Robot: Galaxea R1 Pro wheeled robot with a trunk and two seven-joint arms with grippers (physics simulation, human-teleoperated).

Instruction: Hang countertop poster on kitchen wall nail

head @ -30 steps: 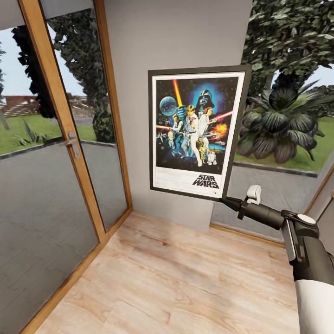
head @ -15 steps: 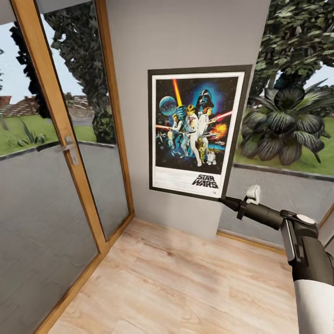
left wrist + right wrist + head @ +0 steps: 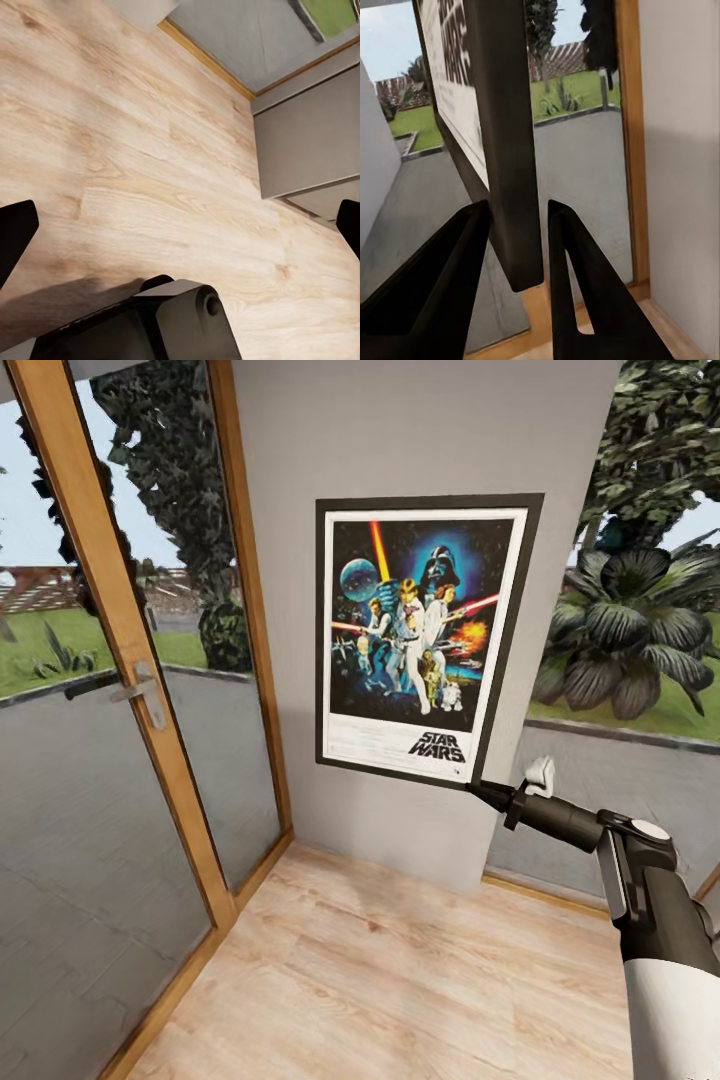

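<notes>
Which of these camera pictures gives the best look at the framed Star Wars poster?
The head view: the whole black-framed, white-bordered Star Wars poster faces the camera, in front of the grey wall, pinched at its lower corner by the right gripper. The right wrist view shows its dark frame edge between two black fingers, and only part of its face, at a slant. The left wrist view looks at wooden floor.

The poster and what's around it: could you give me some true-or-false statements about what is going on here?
1. The poster is gripped at its lower corner by the right gripper. True; its jaws sit either side of the frame.
2. The poster lies flat on the floor. False; it is upright before the grey wall.
3. The left gripper holds something. False; its jaws are apart over wood floor.
4. A wood-framed glass door stands left of the poster. True.
</notes>
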